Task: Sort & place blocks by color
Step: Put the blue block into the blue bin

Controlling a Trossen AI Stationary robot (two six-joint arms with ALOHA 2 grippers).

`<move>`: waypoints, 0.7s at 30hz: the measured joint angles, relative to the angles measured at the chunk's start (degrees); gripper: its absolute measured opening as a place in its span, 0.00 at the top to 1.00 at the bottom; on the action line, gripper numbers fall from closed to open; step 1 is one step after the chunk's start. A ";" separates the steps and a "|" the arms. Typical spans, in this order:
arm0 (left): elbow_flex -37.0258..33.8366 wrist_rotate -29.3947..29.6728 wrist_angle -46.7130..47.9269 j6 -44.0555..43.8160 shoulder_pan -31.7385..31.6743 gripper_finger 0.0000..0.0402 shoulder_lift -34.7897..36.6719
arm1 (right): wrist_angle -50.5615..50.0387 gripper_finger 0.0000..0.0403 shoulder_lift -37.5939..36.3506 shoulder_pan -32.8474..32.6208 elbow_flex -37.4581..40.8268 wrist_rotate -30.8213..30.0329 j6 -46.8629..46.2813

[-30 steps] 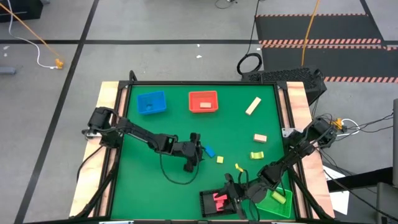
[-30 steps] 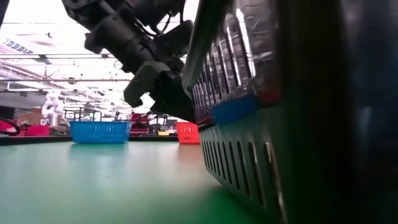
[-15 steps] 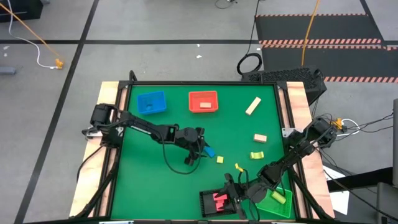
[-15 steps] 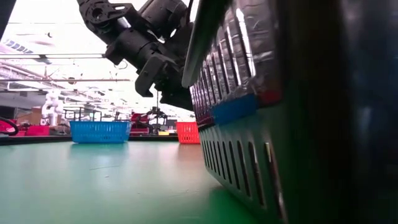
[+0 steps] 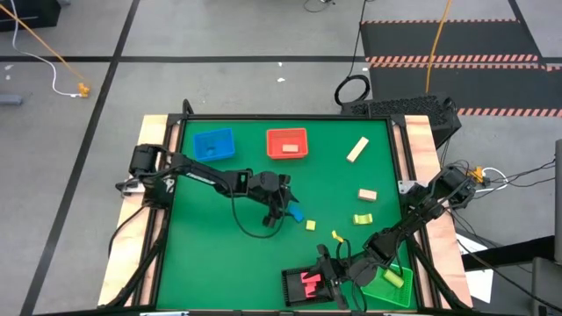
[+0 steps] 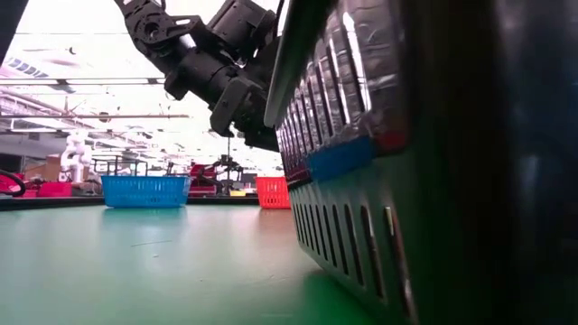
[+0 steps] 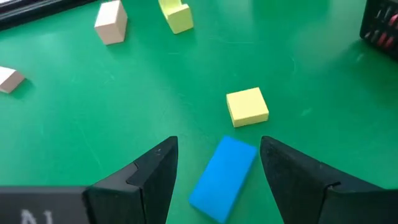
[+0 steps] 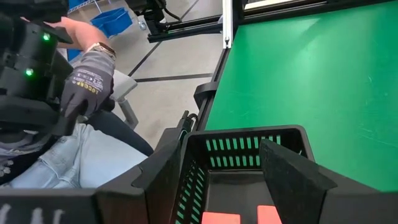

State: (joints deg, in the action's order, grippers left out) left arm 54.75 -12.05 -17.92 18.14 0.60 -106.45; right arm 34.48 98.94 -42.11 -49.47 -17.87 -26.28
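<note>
A blue bar lies flat on the green table. My left gripper hovers just over it, open; in the left wrist view the blue bar shows between the two fingers of my left gripper, untouched. A yellow cube lies just beyond the bar. Farther off are a yellow-green block, a small yellow piece and two tan blocks. My right gripper hangs open over the black tray, which holds pink blocks.
The blue tray and red tray stand near the far edge. The green tray, holding a yellow-green block, sits beside the black tray at the near edge. A person's gloved hand shows beyond the table. Bare green table lies to the left.
My left gripper has moved toward the table's right and far edges, and now stands over the blue bar, fingers still open. The right arm and all the blocks have kept still.
</note>
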 joint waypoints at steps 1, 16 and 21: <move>0.01 -0.02 -0.35 -0.05 0.00 0.43 -0.76 | 0.00 0.48 -0.02 0.00 0.00 0.00 0.00; 0.91 -0.11 -4.18 -2.91 -0.48 0.10 -7.75 | -0.01 0.48 -0.07 0.00 0.02 0.00 -0.01; 1.41 -0.77 -3.62 -4.03 -0.79 0.15 -9.88 | 0.33 0.48 -0.07 0.02 0.04 0.00 -0.02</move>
State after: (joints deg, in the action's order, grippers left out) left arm 56.16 -12.82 -21.54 14.11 -0.19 -116.33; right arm 34.81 98.87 -42.09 -49.43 -17.87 -26.30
